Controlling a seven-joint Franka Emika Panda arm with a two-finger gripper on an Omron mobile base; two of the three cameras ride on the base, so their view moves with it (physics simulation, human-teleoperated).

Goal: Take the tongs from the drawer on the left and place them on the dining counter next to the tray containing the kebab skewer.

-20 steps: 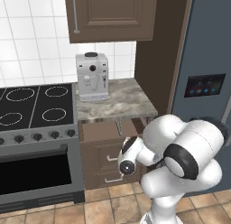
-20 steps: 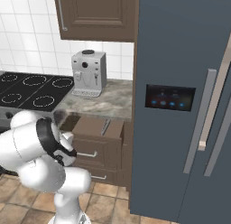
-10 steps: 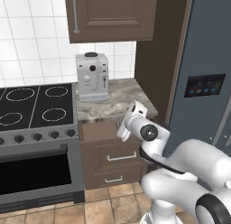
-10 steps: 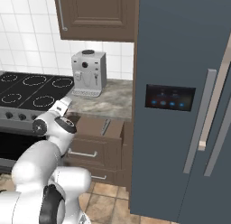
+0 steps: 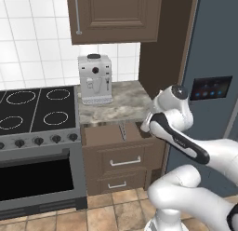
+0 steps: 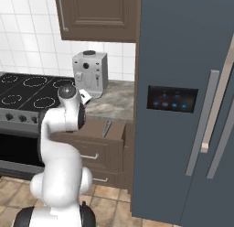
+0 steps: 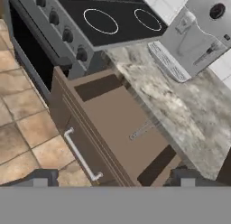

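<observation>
Top drawer (image 7: 118, 128) pulled open, tongs (image 7: 142, 129) lying inside toward its 3 o'clock end, under the marbled counter (image 7: 180, 114) edge; gripper (image 7: 110, 179) jaws spread wide, hovering above the drawer, holding nothing

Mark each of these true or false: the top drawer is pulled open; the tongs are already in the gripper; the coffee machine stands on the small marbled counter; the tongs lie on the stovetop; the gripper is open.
1. The top drawer is pulled open. True.
2. The tongs are already in the gripper. False: they lie inside the drawer, and the gripper is above them, apart from them.
3. The coffee machine stands on the small marbled counter. True.
4. The tongs lie on the stovetop. False: they are in the open drawer, beside the stove.
5. The gripper is open. True: its fingertips stand wide apart in the hand view.
</observation>
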